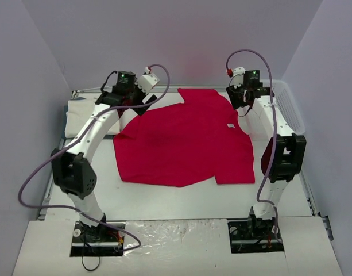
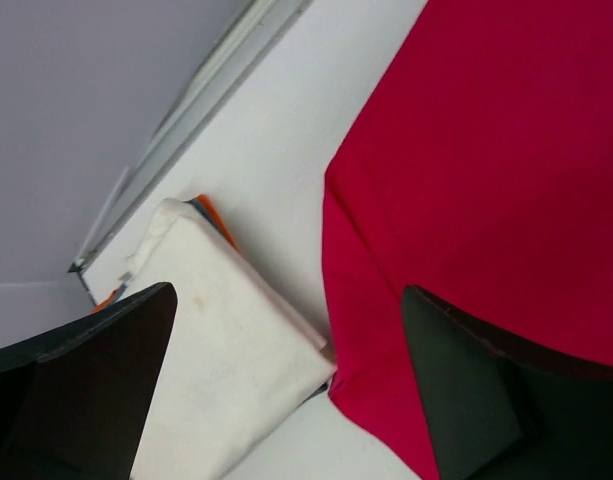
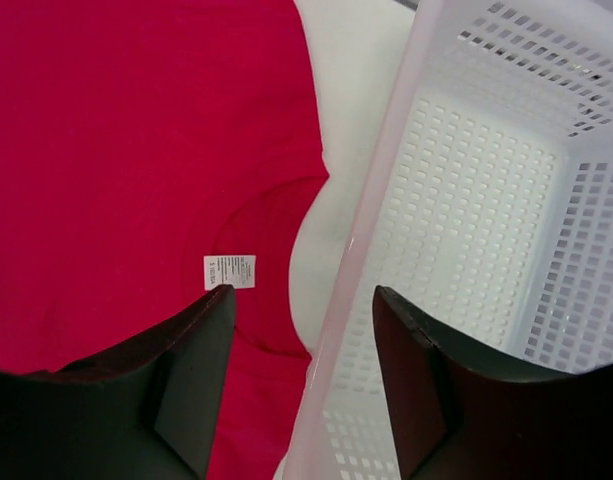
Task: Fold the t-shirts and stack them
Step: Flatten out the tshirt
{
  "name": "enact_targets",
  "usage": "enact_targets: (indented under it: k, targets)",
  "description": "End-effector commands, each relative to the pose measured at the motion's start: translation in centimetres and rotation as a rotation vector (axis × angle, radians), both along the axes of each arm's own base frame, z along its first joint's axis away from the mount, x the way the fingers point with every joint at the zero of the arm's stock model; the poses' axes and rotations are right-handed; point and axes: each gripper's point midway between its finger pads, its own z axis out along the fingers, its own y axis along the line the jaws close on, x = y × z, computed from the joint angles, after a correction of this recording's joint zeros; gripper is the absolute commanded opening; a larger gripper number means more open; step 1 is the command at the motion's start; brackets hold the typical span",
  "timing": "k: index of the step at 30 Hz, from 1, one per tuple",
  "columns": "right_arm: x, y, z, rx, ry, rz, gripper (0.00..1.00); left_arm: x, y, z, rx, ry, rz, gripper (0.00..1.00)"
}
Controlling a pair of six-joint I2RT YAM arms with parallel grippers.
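Observation:
A bright red t-shirt [image 1: 184, 138] lies spread out flat on the middle of the table, with its collar and white label [image 3: 230, 271] toward the right. A cream t-shirt [image 1: 78, 115], folded into a rectangle, rests at the back left. My left gripper [image 2: 286, 390] hovers open above the gap where the cream shirt's [image 2: 226, 340] corner meets the red shirt's [image 2: 486, 180] edge, holding nothing. My right gripper [image 3: 304, 380] is open too, above the red collar and the basket's rim, and it holds nothing. From above, the left gripper [image 1: 138, 104] and right gripper [image 1: 244, 102] stand at the shirt's two back corners.
A white plastic mesh basket [image 3: 486, 220] stands along the right edge of the table [image 1: 164, 195], close to the right arm. Something orange [image 2: 214, 215] pokes out from under the cream shirt. Grey walls close in the back and both sides.

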Motion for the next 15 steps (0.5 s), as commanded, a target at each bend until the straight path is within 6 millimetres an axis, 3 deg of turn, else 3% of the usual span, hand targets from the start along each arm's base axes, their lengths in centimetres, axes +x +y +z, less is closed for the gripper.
enact_targets:
  k: [1,2,6,7,8,10,11,15]
  targets:
    - [-2.3,0.4,5.1,0.029,-0.100,0.022,0.53,-2.8,2.5,9.2,-0.036,-0.229,0.046,0.94]
    - [-2.8,0.7,5.1,0.036,-0.098,0.031,0.53,-3.7,3.0,7.0,-0.022,-0.185,0.053,0.94]
    - [-5.4,1.7,4.6,0.074,-0.073,0.075,0.52,-7.1,4.1,3.9,-0.022,-0.125,0.062,0.94]
    - [-6.2,2.1,3.1,0.077,-0.038,0.085,0.52,-8.0,4.4,4.0,-0.035,-0.127,0.069,0.94]
    - [-6.6,2.5,2.8,0.085,-0.027,0.095,0.51,-8.8,4.5,2.1,-0.027,-0.088,0.067,0.94]
    - [-7.8,3.7,1.2,0.095,0.015,0.126,0.49,-9.6,4.7,1.2,-0.039,-0.077,0.080,0.94]
    - [-8.2,4.2,0.6,0.097,0.029,0.138,0.49,-10.2,4.9,-0.4,-0.024,-0.044,0.086,0.94]
    - [-9.9,6.2,-2.0,0.088,0.100,0.183,0.48,-10.3,5.6,-3.2,0.005,-0.021,0.120,0.94]
